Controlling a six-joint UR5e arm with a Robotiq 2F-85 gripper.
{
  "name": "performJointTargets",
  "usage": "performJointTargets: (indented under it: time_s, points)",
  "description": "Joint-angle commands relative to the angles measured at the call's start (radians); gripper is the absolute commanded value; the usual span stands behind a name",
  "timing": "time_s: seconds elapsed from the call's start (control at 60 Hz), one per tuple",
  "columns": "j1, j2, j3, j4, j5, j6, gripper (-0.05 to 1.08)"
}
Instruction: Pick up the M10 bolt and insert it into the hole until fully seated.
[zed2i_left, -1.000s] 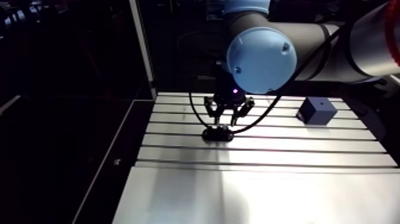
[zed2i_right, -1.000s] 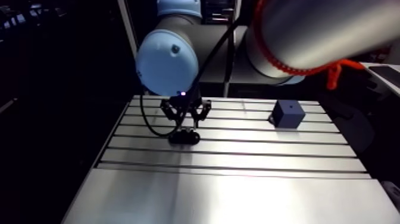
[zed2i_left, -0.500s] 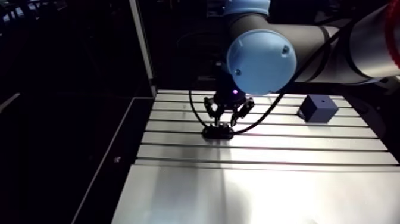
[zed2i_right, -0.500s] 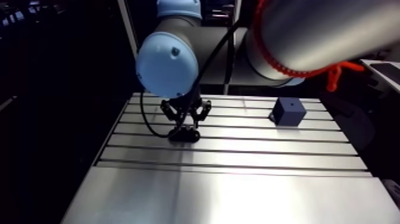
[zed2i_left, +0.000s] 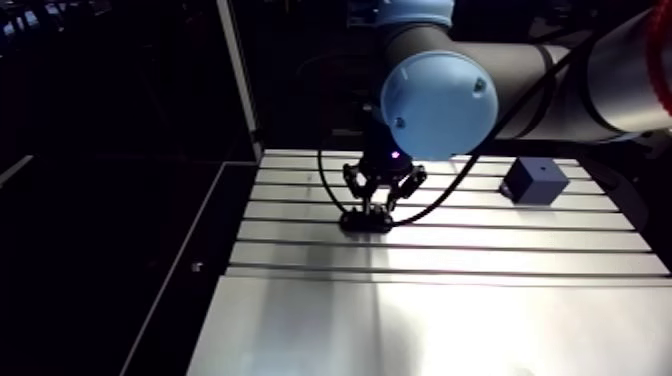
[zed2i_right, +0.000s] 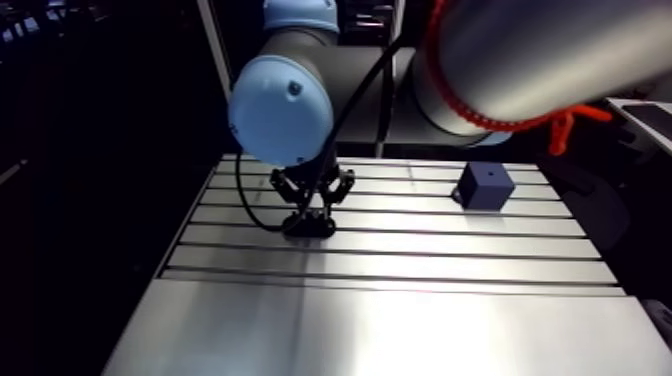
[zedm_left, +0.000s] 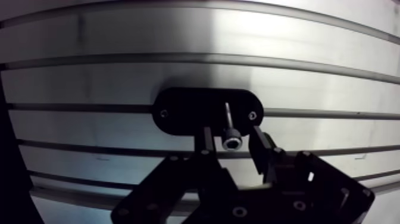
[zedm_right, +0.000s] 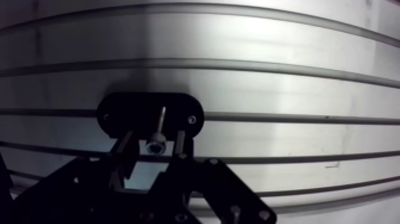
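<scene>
bolt (zedm_left: 230, 138) shows only in the wrist view: socket head between the fingers (zedm_left: 208, 142), shank running down onto black oval plate (zedm_left: 184, 110) on slotted table (zedm_left: 178, 36). fingers stand apart, small gap each side of the head, gripping nothing. arm view alone shows blue block (zed2i_left: 535, 182) with top hole, right of centre, well apart from the plate. gripper (zed2i_left: 367, 207) points straight down mid-frame, tips low over the plate.

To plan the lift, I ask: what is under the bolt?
Under the bolt lies a black oval holder on the slotted table. The shank's tip meets the holder; any socket there is hidden.
</scene>
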Motion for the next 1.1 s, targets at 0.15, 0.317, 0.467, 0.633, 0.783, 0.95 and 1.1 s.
performJointTargets:
  time_s: [0.15, 0.317, 0.467, 0.633, 0.783, 0.95, 1.1]
  points:
    - [0.000, -0.002, -0.001, -0.001, -0.001, -0.002, 0.62]
    - [0.000, -0.002, -0.001, -0.001, 0.003, -0.002, 0.63]
    - [0.001, -0.004, -0.003, -0.001, 0.006, -0.002, 0.63]
    - [0.001, -0.004, -0.001, 0.001, 0.005, -0.002, 0.63]
    - [0.001, -0.004, -0.003, 0.001, 0.003, -0.002, 0.65]
    - [0.001, -0.005, -0.003, 0.002, 0.001, -0.002, 0.65]
    - [0.000, -0.005, -0.003, 0.002, 0.001, -0.002, 0.66]
